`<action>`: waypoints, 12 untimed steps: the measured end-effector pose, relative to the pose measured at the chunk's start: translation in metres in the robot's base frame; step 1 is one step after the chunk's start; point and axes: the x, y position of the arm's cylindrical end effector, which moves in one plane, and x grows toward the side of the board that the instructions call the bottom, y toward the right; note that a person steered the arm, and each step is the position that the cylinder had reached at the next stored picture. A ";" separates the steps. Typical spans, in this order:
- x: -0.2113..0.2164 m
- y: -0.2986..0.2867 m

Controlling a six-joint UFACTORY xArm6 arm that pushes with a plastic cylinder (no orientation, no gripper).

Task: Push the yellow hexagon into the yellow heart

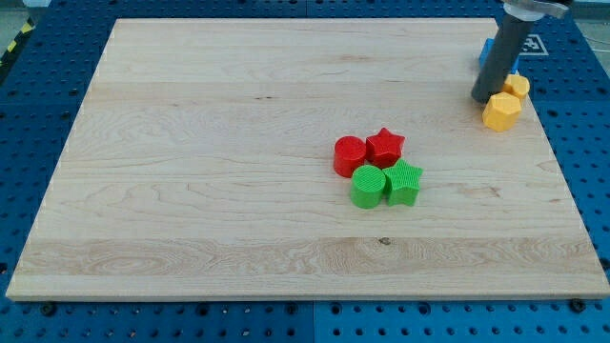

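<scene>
The yellow hexagon (pixel 501 111) lies near the board's right edge, toward the view's top. The yellow heart (pixel 518 86) sits just above and right of it, almost touching, partly hidden by the rod. My tip (pixel 483 98) rests on the board just left of both yellow blocks, close against the hexagon's upper left side. A blue block (pixel 486 50) shows only as a sliver behind the rod.
A red cylinder (pixel 350 155) and a red star (pixel 385 147) sit near the board's middle, with a green cylinder (pixel 368 186) and a green star (pixel 404 181) right below them, all clustered together. The wooden board (pixel 191 171) lies on a blue pegboard table.
</scene>
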 end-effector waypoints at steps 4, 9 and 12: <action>0.032 -0.032; 0.037 -0.006; 0.060 -0.013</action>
